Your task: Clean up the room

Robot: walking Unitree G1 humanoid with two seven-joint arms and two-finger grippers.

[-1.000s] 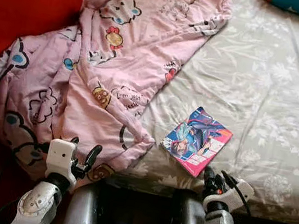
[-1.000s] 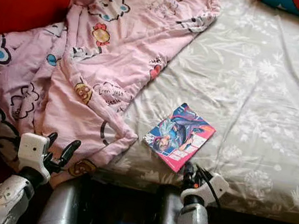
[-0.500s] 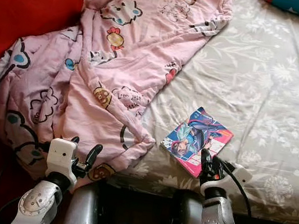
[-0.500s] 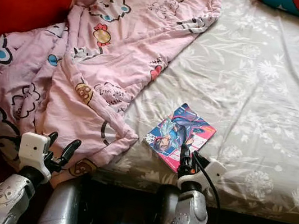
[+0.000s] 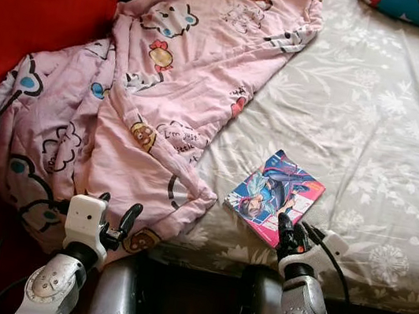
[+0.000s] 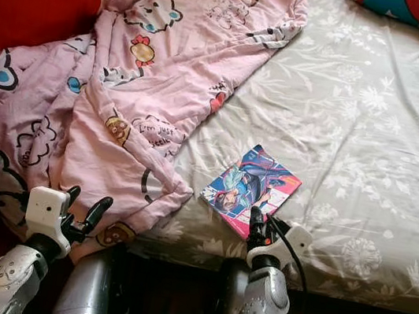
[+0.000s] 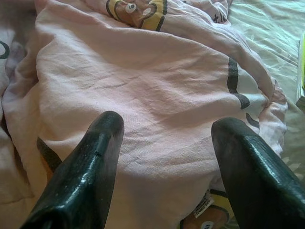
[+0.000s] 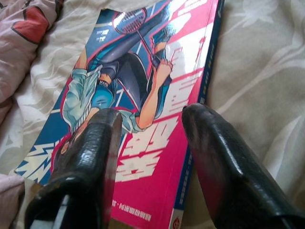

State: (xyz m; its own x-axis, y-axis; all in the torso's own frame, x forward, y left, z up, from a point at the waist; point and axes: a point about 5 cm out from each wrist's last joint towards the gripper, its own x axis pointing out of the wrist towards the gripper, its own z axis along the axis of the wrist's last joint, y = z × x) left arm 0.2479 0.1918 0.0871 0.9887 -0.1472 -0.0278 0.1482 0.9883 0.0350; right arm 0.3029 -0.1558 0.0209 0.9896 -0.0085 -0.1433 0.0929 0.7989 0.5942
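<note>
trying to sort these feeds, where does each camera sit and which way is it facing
Left eye view, right eye view: on the head, looking forward and down at the bed, pink blanket and comic book; both arms show.
Left wrist view: on the left wrist, along the open left gripper at the blanket.
Right wrist view: on the right wrist, along the open right gripper just above the book.
Shared: book and blanket appear in head and right wrist views.

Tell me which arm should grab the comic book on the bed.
Right. The right gripper is at the comic book's near edge, fingers open over its cover. The left gripper sits over the pink blanket, away from the book.
</note>
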